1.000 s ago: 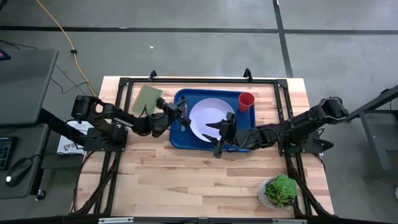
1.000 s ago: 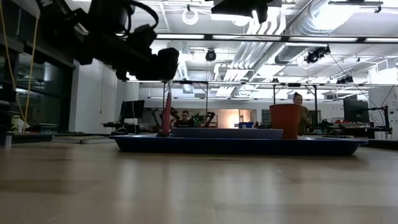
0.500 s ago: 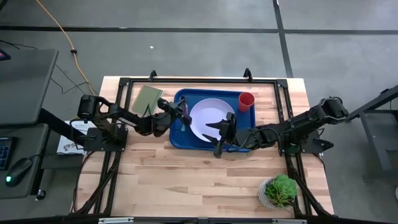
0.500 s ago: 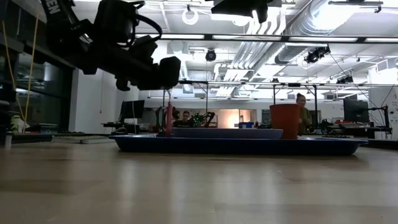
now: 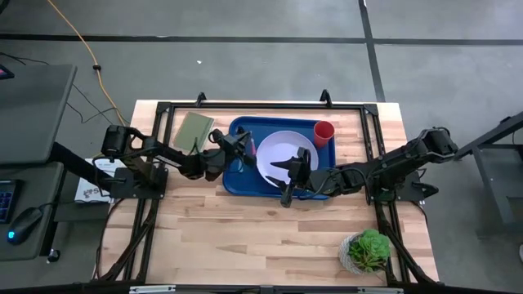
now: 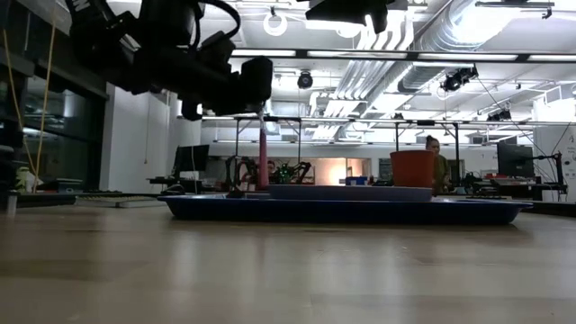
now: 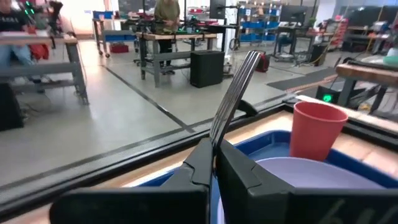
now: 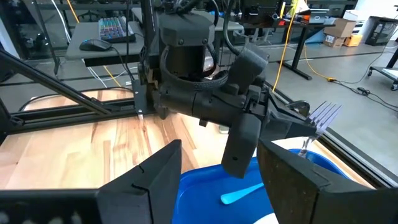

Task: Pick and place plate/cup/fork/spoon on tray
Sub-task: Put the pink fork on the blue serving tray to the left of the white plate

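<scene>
The blue tray [image 5: 237, 186] holds the pale plate [image 5: 286, 155], the red cup [image 5: 324, 132] at its far right corner and the spoon, whose teal handle [image 8: 242, 194] lies on the tray floor. My left gripper [image 5: 237, 147] is over the tray's left part, shut on the fork [image 6: 263, 153]; its tines [image 8: 323, 115] point up. My right gripper [image 5: 286, 175] is open and empty over the plate's near part. The plate and cup also show in the left wrist view, the plate [image 7: 311, 174] in front of the cup [image 7: 317, 130]. My left gripper pinches the fork between its two fingers where the metal neck [image 7: 219, 134] meets the pink handle [image 6: 263, 121]. The fingers lie level, coming from the table's left, across the fork. The fork stands upright, tines up, handle hanging down into the tray; the tray's rim hides its lower end.
A flat olive-green rectangle [image 5: 193, 129] lies left of the tray at the far edge. A potted green plant [image 5: 368, 251] stands at the near right corner. Bare wood stretches along the table's near half. People and benches show in the room behind.
My left gripper has gone toward the table's right with the fork, which has turned from slanted to upright. The plate has slid a little toward the table's right, closer to the cup.
</scene>
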